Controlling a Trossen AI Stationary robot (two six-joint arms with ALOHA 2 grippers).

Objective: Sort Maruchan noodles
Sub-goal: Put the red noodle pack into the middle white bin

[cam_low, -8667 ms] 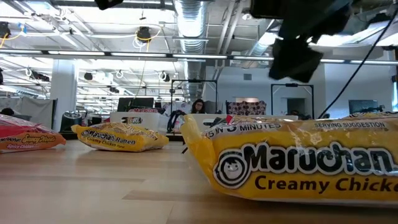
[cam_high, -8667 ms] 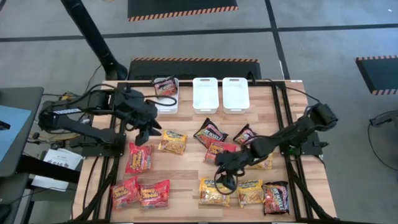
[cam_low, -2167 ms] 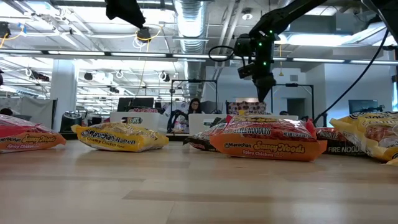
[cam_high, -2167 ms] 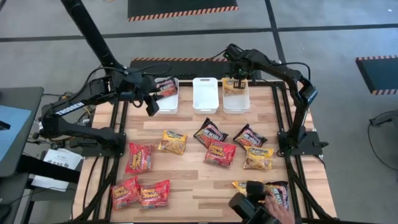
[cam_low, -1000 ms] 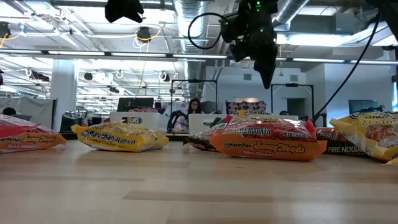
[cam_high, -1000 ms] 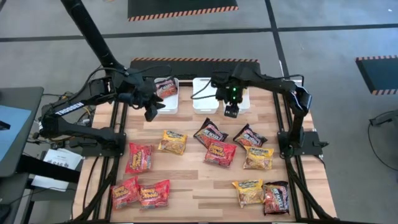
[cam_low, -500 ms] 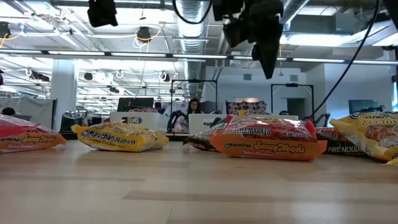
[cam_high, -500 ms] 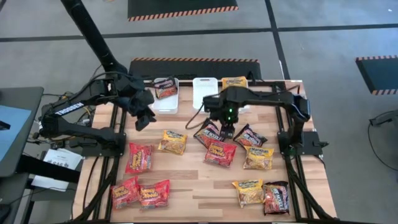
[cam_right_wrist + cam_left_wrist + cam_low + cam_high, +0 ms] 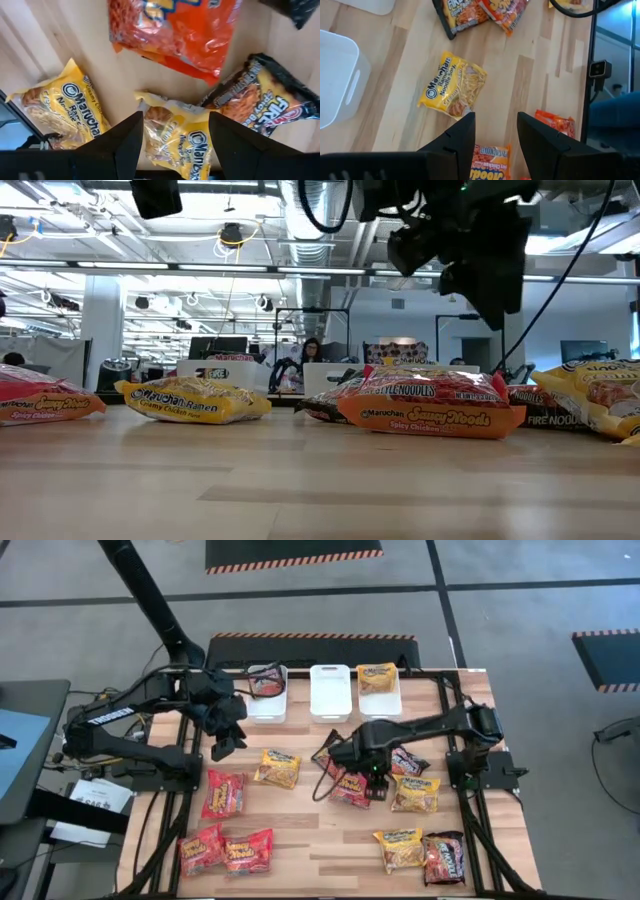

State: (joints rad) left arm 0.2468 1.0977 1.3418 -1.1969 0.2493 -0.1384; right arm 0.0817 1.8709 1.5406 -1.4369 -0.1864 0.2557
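Maruchan noodle packets in red, yellow and black lie flat on the wooden table (image 9: 300, 820). My right gripper (image 9: 378, 785) hangs open over the middle of the table. In the right wrist view its fingers (image 9: 131, 142) stand above a yellow packet (image 9: 175, 135), with a red packet (image 9: 170, 30) and a black packet (image 9: 265, 100) beside it. My left gripper (image 9: 222, 745) hangs open near the far left, above bare wood, short of another yellow packet (image 9: 452, 85). Neither gripper holds anything.
Three white bins stand at the far edge. The left bin (image 9: 262, 708) holds a dark packet, the middle bin (image 9: 330, 692) shows only white, and the right bin (image 9: 380, 705) holds a yellow packet. Red packets (image 9: 223, 793) lie near left; a yellow (image 9: 400, 848) and a black packet (image 9: 445, 858) lie near right.
My right gripper has swung from the far bins toward the table's near edge and come down, staying open, and now hangs over the middle packets. My left gripper has shifted a little toward the near left and tipped further downward. A yellow packet has moved from the table into the right bin.
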